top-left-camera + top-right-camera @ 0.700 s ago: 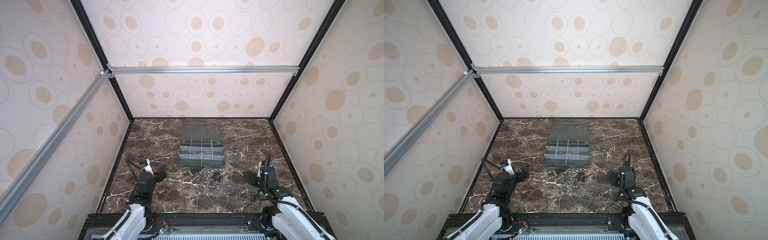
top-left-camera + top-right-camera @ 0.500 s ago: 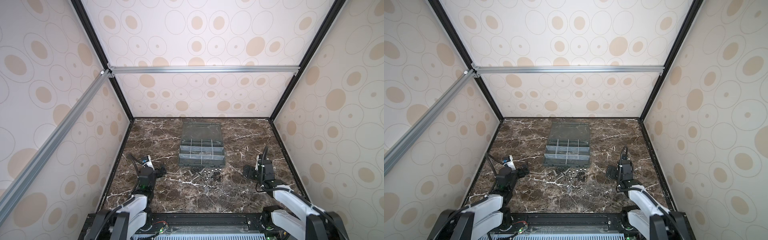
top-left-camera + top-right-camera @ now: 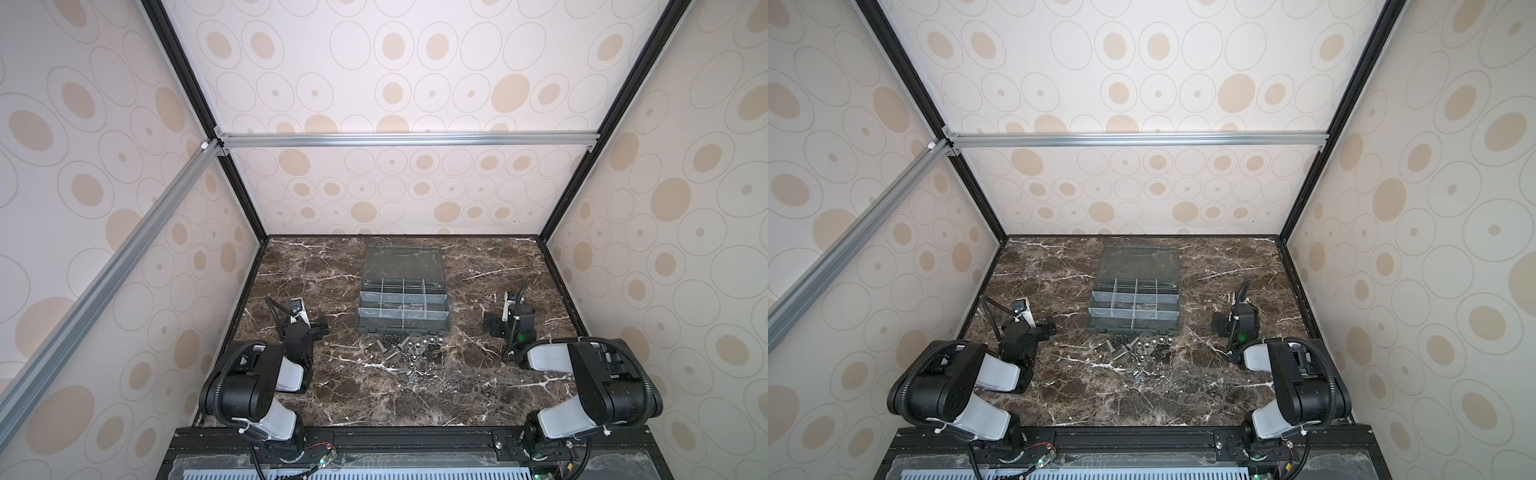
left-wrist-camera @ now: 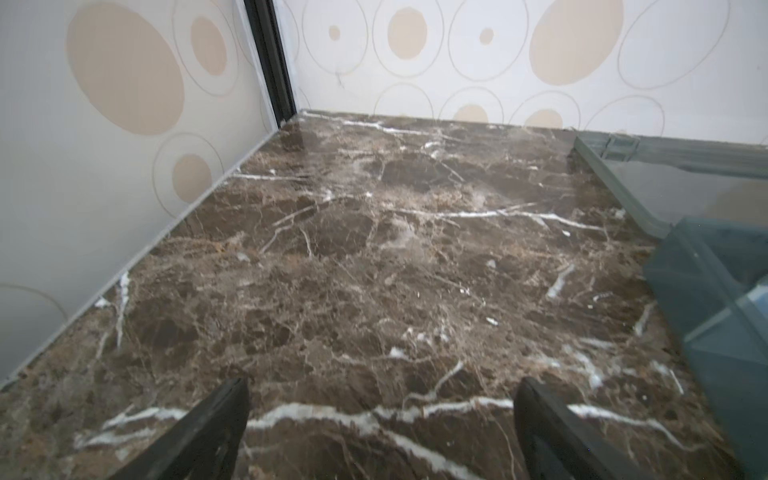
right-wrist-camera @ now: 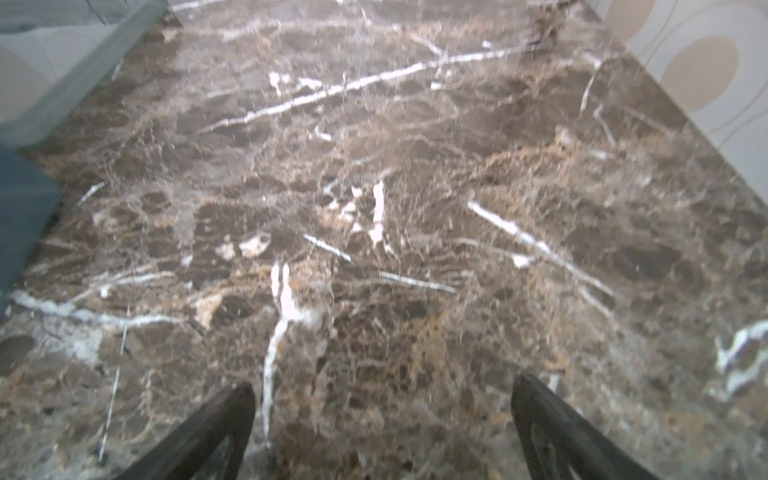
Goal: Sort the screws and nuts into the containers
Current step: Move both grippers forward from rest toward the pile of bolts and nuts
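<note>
In both top views the screws [image 3: 390, 355] and nuts [image 3: 430, 341] lie heaped at lower centre on the marble table [image 3: 457, 395], just below the containers [image 3: 403, 307]. The left gripper [image 3: 319, 328] sits well left of the heap and the right gripper [image 3: 492, 328] well right, both spread wide and empty

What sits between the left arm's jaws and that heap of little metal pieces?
Only bare marble tabletop; both top views show nothing from the left gripper to the screws and nuts.
</note>
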Motion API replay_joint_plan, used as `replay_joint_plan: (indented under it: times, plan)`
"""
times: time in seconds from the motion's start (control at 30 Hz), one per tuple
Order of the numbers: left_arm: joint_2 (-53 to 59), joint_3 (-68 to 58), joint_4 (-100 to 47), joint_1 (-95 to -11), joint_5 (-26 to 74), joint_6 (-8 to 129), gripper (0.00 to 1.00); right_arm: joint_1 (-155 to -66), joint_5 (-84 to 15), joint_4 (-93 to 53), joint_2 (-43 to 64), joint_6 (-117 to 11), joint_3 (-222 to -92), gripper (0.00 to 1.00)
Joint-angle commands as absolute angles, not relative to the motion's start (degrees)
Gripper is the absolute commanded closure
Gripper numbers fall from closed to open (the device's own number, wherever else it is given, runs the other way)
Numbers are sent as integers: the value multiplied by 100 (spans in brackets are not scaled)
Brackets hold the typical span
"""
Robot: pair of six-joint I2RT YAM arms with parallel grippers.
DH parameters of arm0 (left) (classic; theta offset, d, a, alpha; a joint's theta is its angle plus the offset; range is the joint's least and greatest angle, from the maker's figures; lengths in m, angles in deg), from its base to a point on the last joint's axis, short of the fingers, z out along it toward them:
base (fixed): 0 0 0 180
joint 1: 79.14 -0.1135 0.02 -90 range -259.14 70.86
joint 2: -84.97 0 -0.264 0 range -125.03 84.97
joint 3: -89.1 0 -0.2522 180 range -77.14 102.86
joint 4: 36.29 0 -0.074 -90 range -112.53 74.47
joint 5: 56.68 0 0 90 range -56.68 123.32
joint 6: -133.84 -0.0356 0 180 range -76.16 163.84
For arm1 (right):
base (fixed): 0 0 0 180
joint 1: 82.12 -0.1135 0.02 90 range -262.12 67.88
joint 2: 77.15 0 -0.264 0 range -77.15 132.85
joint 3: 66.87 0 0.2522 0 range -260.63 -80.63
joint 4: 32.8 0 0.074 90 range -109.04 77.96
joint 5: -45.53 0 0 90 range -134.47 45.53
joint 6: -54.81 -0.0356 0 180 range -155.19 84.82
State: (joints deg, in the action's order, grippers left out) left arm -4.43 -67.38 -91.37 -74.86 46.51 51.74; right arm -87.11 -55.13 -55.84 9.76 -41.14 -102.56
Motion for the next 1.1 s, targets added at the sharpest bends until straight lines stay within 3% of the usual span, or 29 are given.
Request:
replay_joint_plan:
  times: [0.0, 0.77, 0.83, 0.97, 1.07]
  plan:
    - [-565, -6507, -10233, -7569, 4949, 4594, 1, -8625, -5708, -6576, 1109, -3606, -10445, 0]
    - [-475, -6511, -10195, -7562, 4924, 4564, 1, -8625, -5691, -6659, 1078, -3537, -10410, 0]
    - [103, -6213, -9090, -7512, 4903, 4528, 1, -8714, -5683, -6173, 800, -3416, -10589, 0]
    - [1144, -4964, -5897, -7515, 5061, 5198, 1, -8817, -5599, -3500, -127, -3864, -11539, 0]
    - [1748, -4595, -4873, -7504, 4267, 5426, 1, -8887, -5404, -2505, -616, -4248, -11857, 0]
